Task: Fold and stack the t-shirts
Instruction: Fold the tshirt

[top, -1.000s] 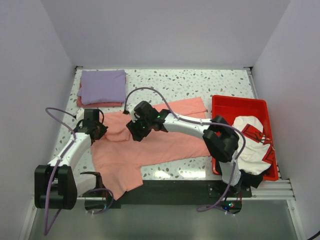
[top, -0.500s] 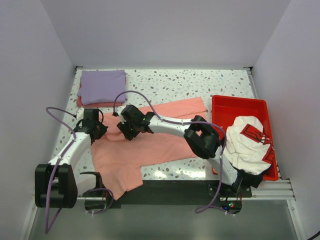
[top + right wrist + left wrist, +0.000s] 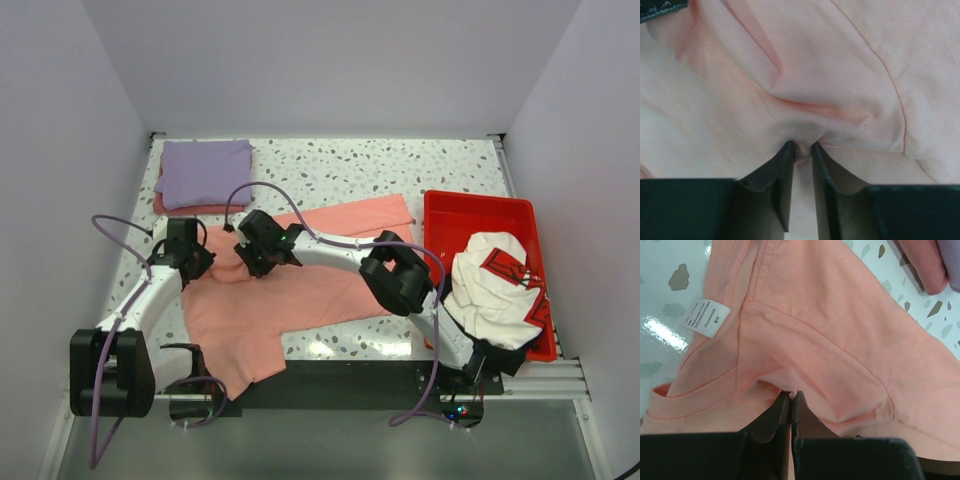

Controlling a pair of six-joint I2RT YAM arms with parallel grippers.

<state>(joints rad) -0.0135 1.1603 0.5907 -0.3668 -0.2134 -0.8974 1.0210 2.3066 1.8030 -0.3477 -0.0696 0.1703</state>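
Note:
A salmon-pink t-shirt (image 3: 320,285) lies spread across the middle of the table. My left gripper (image 3: 196,262) is shut on a fold of it near the collar; the left wrist view shows the cloth (image 3: 840,340) pinched between the tips (image 3: 791,396), with a white label (image 3: 706,316) close by. My right gripper (image 3: 247,258) is shut on a bunch of the same shirt a little to the right (image 3: 802,149). A lavender-purple t-shirt (image 3: 205,172) lies folded at the back left on top of a folded pink one (image 3: 190,208).
A red plastic tray (image 3: 470,215) stands at the right, holding a crumpled white shirt with red print (image 3: 498,285). A sleeve of the salmon-pink shirt hangs over the table's near edge (image 3: 245,365). Grey walls close in on the left, back and right.
My right gripper has moved left across the salmon-pink shirt, closer to the left gripper. The left arm has stayed put.

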